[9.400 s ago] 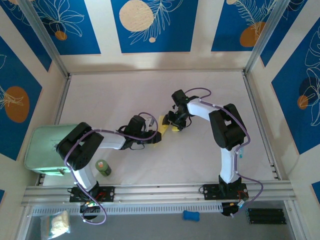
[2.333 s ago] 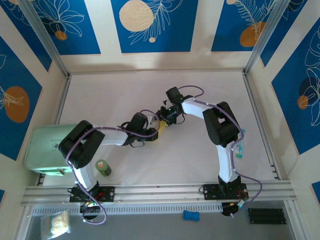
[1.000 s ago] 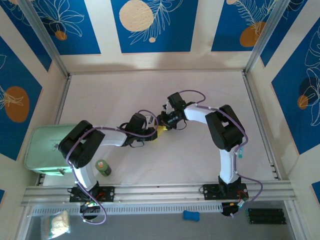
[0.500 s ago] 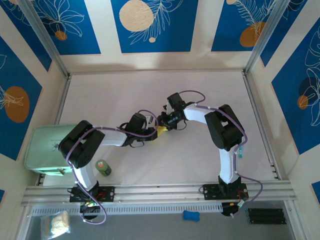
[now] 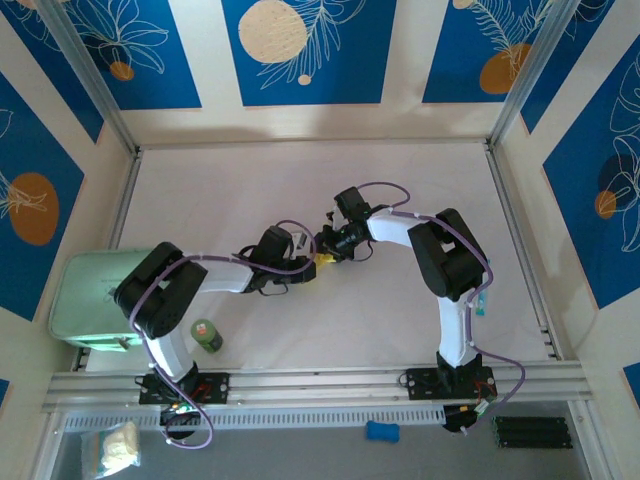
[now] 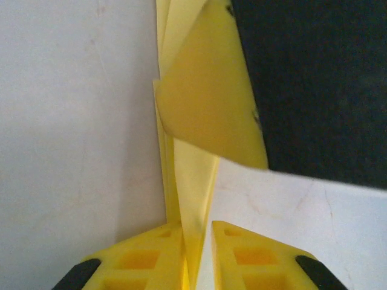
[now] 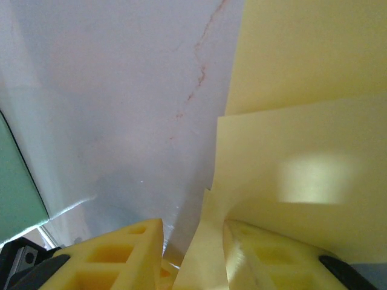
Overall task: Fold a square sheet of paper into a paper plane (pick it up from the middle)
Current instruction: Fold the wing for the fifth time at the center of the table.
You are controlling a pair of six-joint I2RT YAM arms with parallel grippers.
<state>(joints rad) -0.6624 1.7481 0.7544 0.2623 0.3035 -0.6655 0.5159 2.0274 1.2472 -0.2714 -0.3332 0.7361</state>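
Mid-tabletop [image 5: 300, 190], your right tool [image 7: 193, 232] pinches the part-folded yellow sheet [image 6: 205, 109]. The left tool [image 6: 196, 235] sits narrowly around it, grip unclear. Align edges squarely before pressing the crease.

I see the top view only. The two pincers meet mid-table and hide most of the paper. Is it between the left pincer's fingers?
Observer: Yes, the paper runs down between the fingers of the left pincer; whether they pinch it I cannot tell.
Operator: Is it flat?
Observer: No, it is folded in layers, and one flap curls over.
Operator: And the other side?
Observer: Layers of the paper stand between the fingers of the right pincer too.
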